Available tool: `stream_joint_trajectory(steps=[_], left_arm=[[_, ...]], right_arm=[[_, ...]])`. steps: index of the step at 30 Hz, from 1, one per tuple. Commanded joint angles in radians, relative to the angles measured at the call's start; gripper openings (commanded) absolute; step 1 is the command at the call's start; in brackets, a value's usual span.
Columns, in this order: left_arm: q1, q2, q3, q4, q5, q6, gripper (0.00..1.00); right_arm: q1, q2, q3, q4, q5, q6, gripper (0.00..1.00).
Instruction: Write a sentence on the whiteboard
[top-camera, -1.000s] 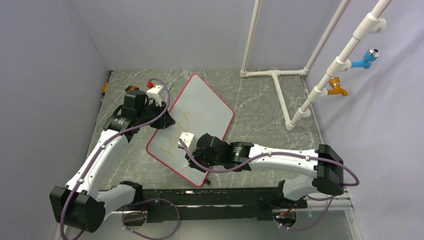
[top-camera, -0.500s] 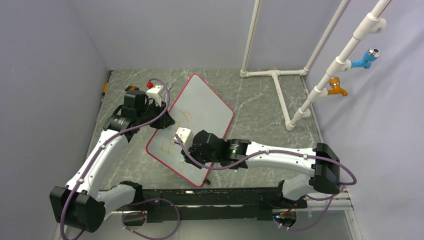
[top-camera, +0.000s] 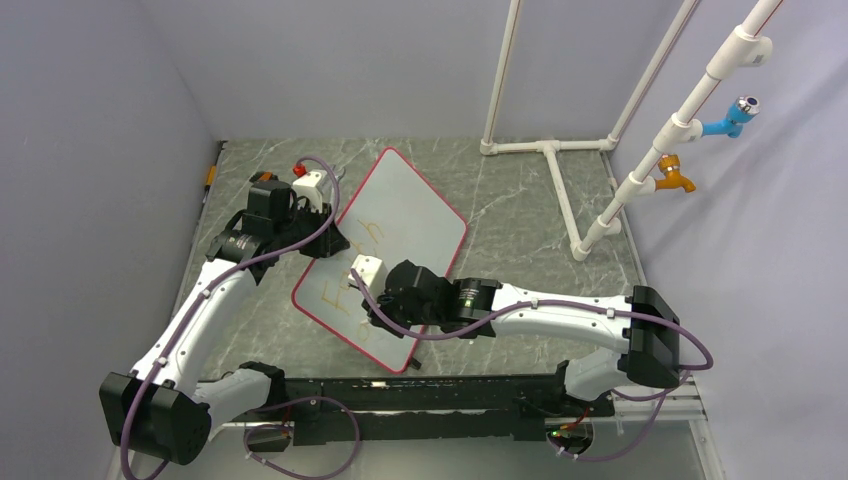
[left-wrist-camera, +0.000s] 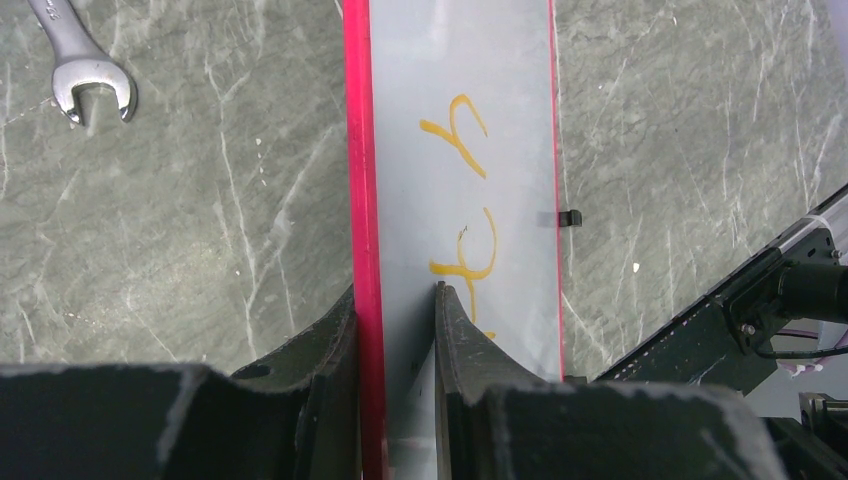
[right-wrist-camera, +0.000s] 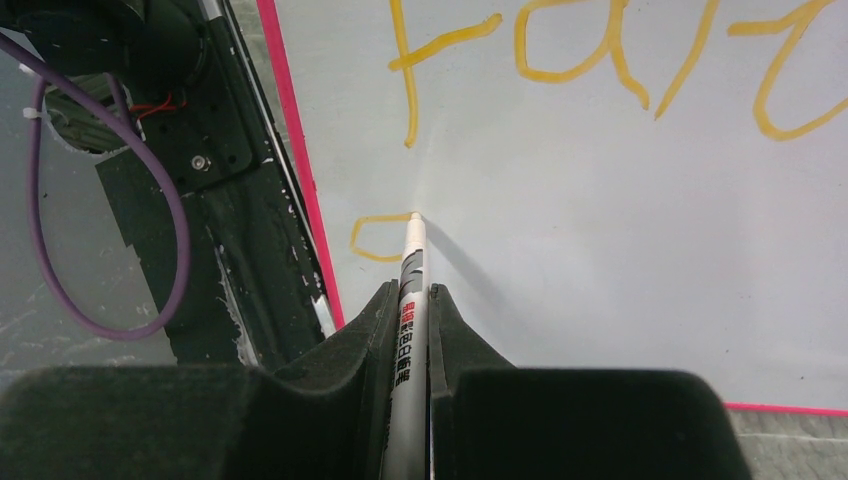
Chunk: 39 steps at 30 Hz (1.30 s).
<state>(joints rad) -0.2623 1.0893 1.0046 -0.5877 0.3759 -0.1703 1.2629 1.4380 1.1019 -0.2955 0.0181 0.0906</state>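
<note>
The whiteboard (top-camera: 405, 210) lies slanted on the table, white with a thin red rim. My left gripper (top-camera: 328, 238) is shut on its left edge; in the left wrist view (left-wrist-camera: 395, 295) the jaws clamp the red rim (left-wrist-camera: 360, 200). My right gripper (top-camera: 375, 312) is shut on a white marker (right-wrist-camera: 410, 300) in the right wrist view (right-wrist-camera: 412, 290). The marker's tip (right-wrist-camera: 414, 218) touches the board. The sentence (right-wrist-camera: 600, 60) shows as yellow "Faith" on one line. A short curved yellow stroke (right-wrist-camera: 372, 240) starts a second line at the tip.
A steel wrench (left-wrist-camera: 82, 72) lies on the table left of the board. A white PVC pipe frame (top-camera: 560, 190) stands at the back right, with blue (top-camera: 730, 118) and orange (top-camera: 675, 175) taps. The black base rail (top-camera: 430, 395) runs along the near edge.
My right gripper moved slightly along the board with the marker, just below the start of "Faith". A short yellow stroke now sits at the tip. The left arm has not moved.
</note>
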Motion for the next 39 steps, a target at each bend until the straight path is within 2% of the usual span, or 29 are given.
stream_joint_trajectory(steps=[1, 39], left_arm=[[0.001, -0.026, 0.008, 0.036, -0.111, 0.14, 0.0], [0.001, -0.028, 0.004, 0.035, -0.111, 0.139, 0.0]], right_arm=[[-0.001, 0.003, -0.032, 0.029, 0.019, 0.012, 0.0], [0.047, -0.068, -0.176, 0.005, 0.062, 0.102, 0.0]])
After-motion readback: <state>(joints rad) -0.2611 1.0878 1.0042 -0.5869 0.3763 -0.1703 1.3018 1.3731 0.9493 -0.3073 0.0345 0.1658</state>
